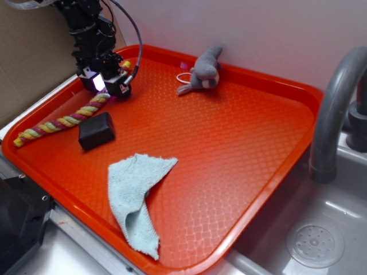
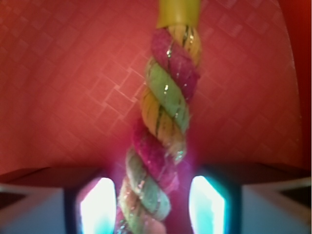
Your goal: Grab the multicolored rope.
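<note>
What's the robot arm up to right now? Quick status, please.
Hand down over rope, fingers either side, not visibly closed. Black block beside rope, not blocking.

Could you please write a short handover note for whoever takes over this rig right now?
Gripper: lowered over the multicolored rope near the far left corner of the red tray. In the wrist view the rope runs between the two fingers; whether they are already pressing on it cannot be told.
Rope: lies on the tray along its left edge, one end under the gripper.
Also on the tray: black block beside the rope, light blue cloth at the near edge, grey plush toy at the far edge.
Done: gripper aligned over the rope.
Left: confirm closure, then lift.
</note>
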Robot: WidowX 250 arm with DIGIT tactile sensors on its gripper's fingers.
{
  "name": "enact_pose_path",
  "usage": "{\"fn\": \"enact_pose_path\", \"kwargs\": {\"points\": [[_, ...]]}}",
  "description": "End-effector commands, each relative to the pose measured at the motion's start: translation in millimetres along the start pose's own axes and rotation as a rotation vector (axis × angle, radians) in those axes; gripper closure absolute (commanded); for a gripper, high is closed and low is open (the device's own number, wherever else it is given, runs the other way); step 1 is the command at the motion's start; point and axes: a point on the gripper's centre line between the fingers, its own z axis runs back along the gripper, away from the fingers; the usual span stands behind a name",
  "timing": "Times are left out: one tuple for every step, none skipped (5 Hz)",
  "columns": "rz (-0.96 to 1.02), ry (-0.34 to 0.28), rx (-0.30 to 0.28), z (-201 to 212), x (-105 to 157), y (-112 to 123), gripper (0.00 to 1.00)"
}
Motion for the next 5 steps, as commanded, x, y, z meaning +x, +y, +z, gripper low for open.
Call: {"fn": "enact_pose_path", "kwargs": {"points": [[-0.054,0.024,-0.009,-6,-11,-2,1.00],[-0.028,0.005,-0.002,9,-13,-8,1.00],[0.009,-0.011,0.001,30,-15,-16,1.00],[0.120,-0.046,0.066,75,-25,-38,1.00],[0.141,-0.058,0.040,122,-48,-72,1.00]]}}
